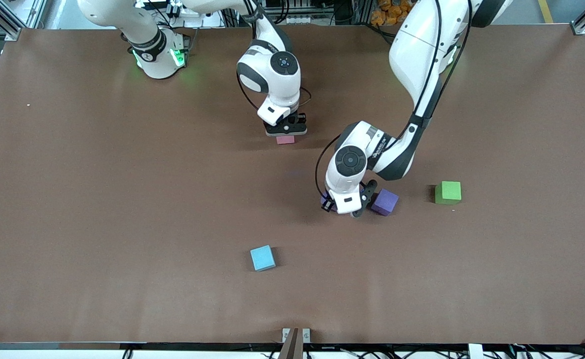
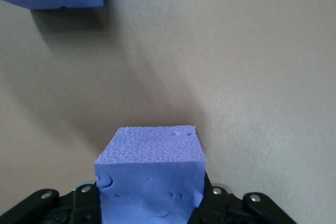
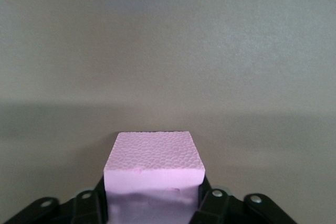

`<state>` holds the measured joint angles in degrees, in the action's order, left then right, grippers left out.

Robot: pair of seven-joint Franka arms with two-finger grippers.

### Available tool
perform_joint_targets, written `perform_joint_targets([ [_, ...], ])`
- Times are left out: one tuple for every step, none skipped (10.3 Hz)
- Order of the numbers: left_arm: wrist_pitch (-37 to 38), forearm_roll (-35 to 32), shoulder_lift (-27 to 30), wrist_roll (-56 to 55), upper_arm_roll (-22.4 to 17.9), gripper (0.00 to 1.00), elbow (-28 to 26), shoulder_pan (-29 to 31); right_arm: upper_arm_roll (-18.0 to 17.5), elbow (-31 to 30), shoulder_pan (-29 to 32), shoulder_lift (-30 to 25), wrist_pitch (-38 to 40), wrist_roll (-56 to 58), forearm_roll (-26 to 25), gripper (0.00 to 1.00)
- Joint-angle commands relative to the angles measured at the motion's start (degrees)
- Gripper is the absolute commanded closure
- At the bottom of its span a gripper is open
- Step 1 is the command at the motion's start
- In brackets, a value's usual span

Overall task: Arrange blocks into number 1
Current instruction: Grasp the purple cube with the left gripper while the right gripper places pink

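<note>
Brown table (image 1: 122,199), left fingers (image 2: 214,203) clamping purple block (image 2: 149,174) beside second purple block (image 1: 385,202), right fingers (image 3: 212,200) clamping pink block (image 3: 154,158).

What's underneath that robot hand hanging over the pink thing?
Under the right gripper is a pink block, held above the table. The right wrist view shows it between the fingers. In the front view the gripper covers most of it.
</note>
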<state>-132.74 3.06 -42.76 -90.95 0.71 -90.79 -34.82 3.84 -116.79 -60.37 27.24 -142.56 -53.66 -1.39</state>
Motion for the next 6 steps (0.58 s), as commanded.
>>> perform_joint_targets([
  [-0.06, 1.33, 0.39, 2.71, 0.26, 1.00, 0.52, -0.33, 0.11, -1.69, -0.19, -2.79, -0.27, -1.88, 0.51, 0.00],
  [-0.06, 1.33, 0.40, 4.01, 0.35, 1.00, 0.78, -0.42, 0.11, -2.82, 0.51, -4.98, -0.35, -1.88, 0.43, 0.00],
  [-0.06, 1.33, 0.57, 5.94, 0.35, 1.00, 0.79, -0.51, 0.11, -4.40, 2.09, -7.87, -0.27, -1.88, 0.43, 0.00],
  [-0.06, 0.90, 1.18, 7.79, 0.78, 1.00, 0.79, -1.38, 0.11, -6.67, 3.23, -11.29, -0.27, -1.71, 0.43, 0.00],
  [-0.06, 0.72, 1.71, 9.46, 1.74, 1.00, 0.70, -1.74, 0.11, -9.22, 4.99, -15.33, 0.08, -1.01, 0.34, 0.00],
  [-0.06, 0.54, 2.32, 10.52, 2.97, 1.00, 0.61, -2.18, 0.11, -11.51, 6.83, -18.76, 0.52, -0.48, 0.16, 0.00],
])
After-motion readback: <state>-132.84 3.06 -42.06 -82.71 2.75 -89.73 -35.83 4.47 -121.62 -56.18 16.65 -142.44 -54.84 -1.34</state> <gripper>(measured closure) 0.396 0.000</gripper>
